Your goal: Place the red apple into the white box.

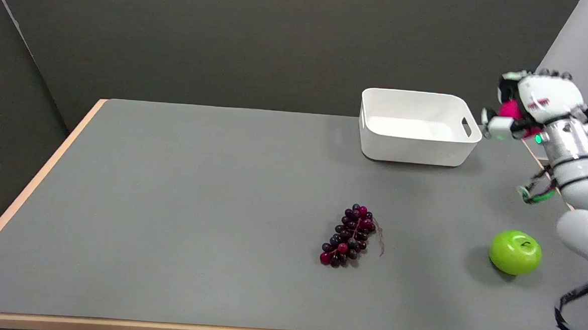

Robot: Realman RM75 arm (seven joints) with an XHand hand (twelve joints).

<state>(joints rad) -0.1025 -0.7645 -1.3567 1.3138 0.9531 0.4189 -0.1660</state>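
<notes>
Pickup done: my right hand (528,109) grips the red apple (509,110), aloft at 3 o'clock of the white box (418,146). Left: carry over, release inside.

Right arm enters from the lower right and rises up the right edge, its white forearm angled upward and slightly leftward. Right hand (533,107) is raised at the arm's upper end, back of hand facing the camera, fingers curled leftward and closed around the red apple (509,110) (only partly visible between fingers). A green light shows just below the hand, at the wrist.
</notes>
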